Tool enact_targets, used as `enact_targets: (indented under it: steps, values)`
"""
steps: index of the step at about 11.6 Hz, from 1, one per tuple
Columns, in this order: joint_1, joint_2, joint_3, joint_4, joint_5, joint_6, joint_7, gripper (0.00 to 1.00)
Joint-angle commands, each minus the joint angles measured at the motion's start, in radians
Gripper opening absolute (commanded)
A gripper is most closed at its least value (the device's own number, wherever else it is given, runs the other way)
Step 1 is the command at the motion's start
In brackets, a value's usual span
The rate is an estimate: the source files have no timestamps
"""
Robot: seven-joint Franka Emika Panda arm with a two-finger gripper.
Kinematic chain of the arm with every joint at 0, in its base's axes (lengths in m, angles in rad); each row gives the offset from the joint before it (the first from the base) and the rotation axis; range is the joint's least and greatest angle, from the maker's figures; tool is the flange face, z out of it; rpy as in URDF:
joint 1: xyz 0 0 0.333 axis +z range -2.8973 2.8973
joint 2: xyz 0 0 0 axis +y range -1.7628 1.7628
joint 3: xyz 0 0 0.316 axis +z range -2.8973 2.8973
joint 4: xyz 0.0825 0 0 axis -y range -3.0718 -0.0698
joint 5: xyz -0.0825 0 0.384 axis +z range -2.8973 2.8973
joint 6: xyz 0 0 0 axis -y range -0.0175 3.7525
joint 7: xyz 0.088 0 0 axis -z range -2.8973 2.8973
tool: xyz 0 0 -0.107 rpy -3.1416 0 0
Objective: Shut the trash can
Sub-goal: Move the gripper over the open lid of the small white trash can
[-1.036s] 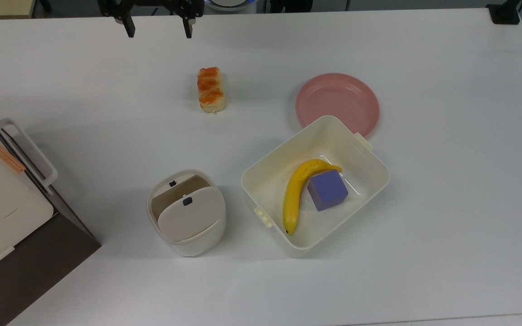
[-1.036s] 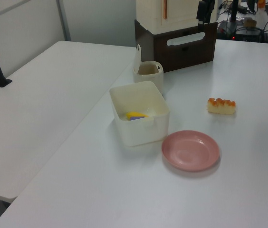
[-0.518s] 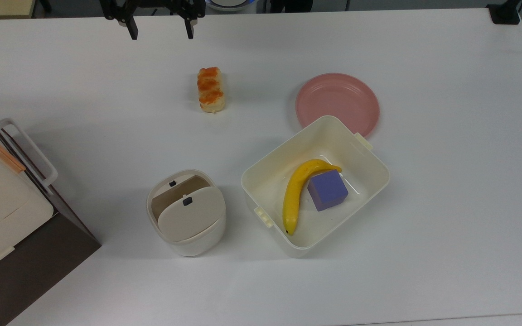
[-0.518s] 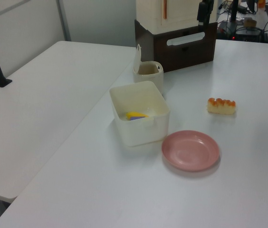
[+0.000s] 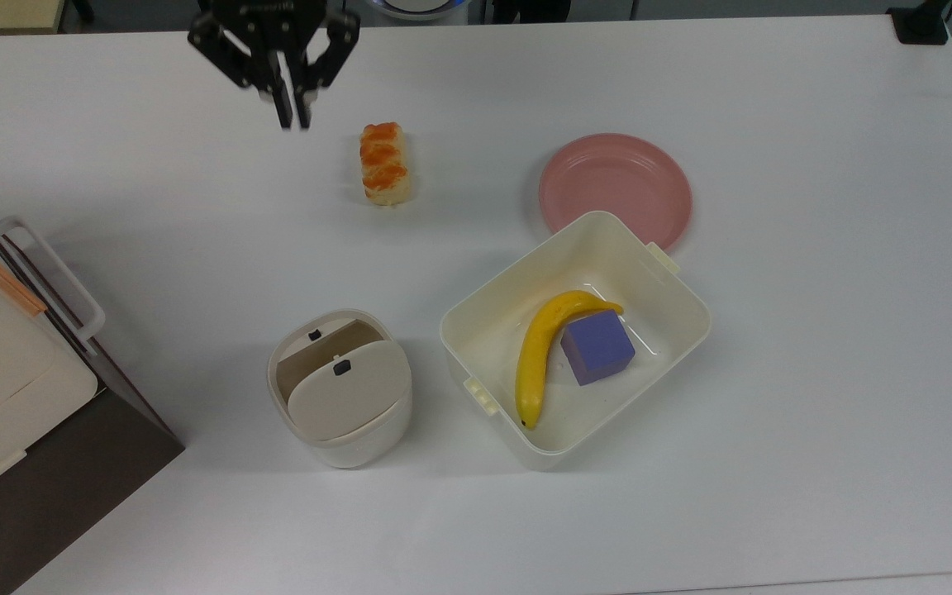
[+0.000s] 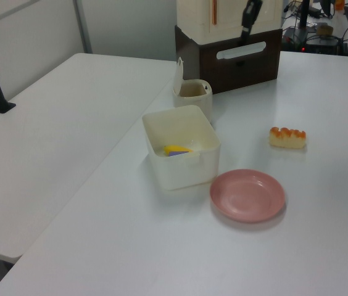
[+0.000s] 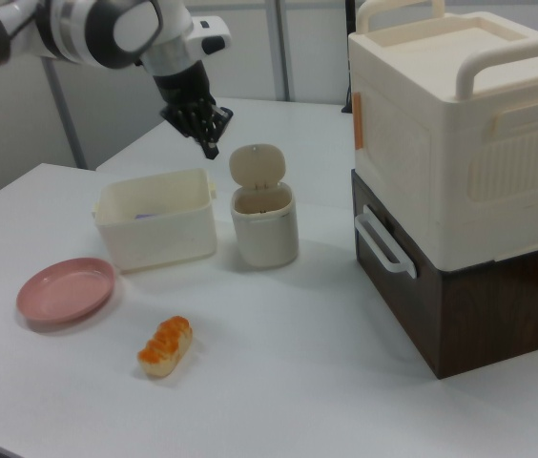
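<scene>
From the top view's left, I see the small cream-white rounded-square plastic trash can (image 5: 340,388) just beside the larger cream plastic tub (image 5: 575,339), its beige flat lid (image 5: 347,390) standing raised on its hinge. I hold my black two-finger gripper (image 5: 293,122) well apart above the table with jaws pressed together. I judge that suits pushing the lid down, not grasping.

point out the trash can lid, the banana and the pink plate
trash can lid (image 5: 348,398), top view, on the flat beige face below the black button
banana (image 5: 535,355), top view, on the middle of its curve
pink plate (image 5: 615,188), top view, on its bare centre
</scene>
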Motion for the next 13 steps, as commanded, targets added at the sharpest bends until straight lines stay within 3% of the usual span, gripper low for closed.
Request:
enact_targets:
  steps: [1,3,7,11,13]
  values:
    - [0.043,0.12,-0.008,0.062,-0.108,0.127,0.235,0.0]
    - [0.046,0.174,0.014,0.101,-0.144,0.134,0.328,0.0]
    - [0.043,0.254,0.023,0.171,-0.242,0.299,0.723,0.0]
    - [0.046,0.309,0.038,0.237,-0.297,0.339,0.934,0.0]
    - [0.072,0.377,0.047,0.33,-0.348,0.344,1.028,0.0]
